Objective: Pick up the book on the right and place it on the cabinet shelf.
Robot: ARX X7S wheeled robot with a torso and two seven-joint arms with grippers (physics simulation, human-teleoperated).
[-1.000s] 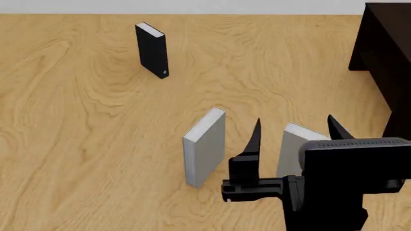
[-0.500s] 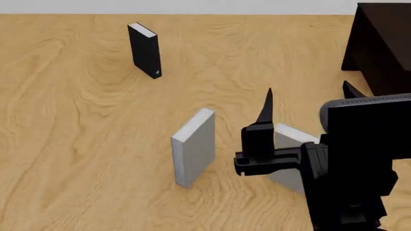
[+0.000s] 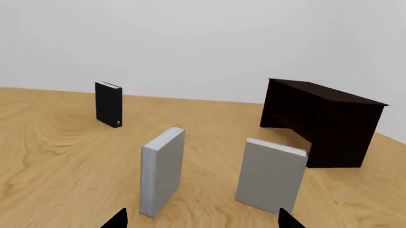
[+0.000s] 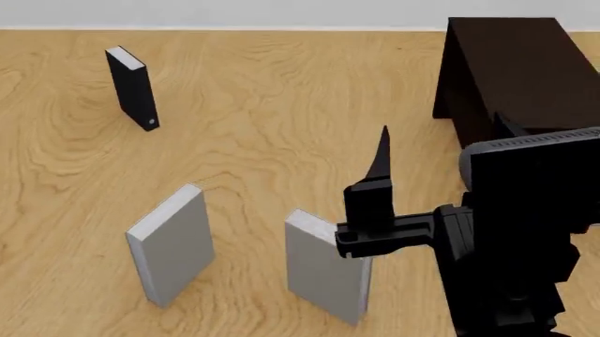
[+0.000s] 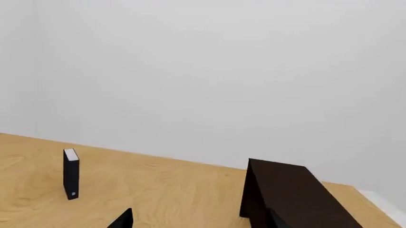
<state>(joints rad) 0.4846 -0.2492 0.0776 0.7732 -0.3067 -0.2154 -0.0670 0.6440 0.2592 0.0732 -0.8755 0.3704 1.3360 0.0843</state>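
Observation:
The book, a plain light-grey hardcover (image 4: 324,270), stands upright on the wooden floor; it also shows in the left wrist view (image 3: 273,175). A near-identical second grey book (image 4: 173,244) stands to its left. The dark brown cabinet (image 4: 511,70) stands at the far right, with its top board in view; its inner shelf is in shadow in the left wrist view (image 3: 323,121). My right gripper (image 4: 440,144) is open and empty, held above and to the right of the book. My left gripper (image 3: 201,221) is open and empty, low in front of both grey books.
A slim black book (image 4: 131,88) with a small round mark stands upright at the far left; it also shows in the right wrist view (image 5: 71,174). The cabinet (image 5: 285,194) shows in the right wrist view's lower right part. A pale wall runs behind the wooden floor.
My right gripper has risen from around the right grey book to above it. The head view has swung right, so the books sit further left and more of the cabinet shows.

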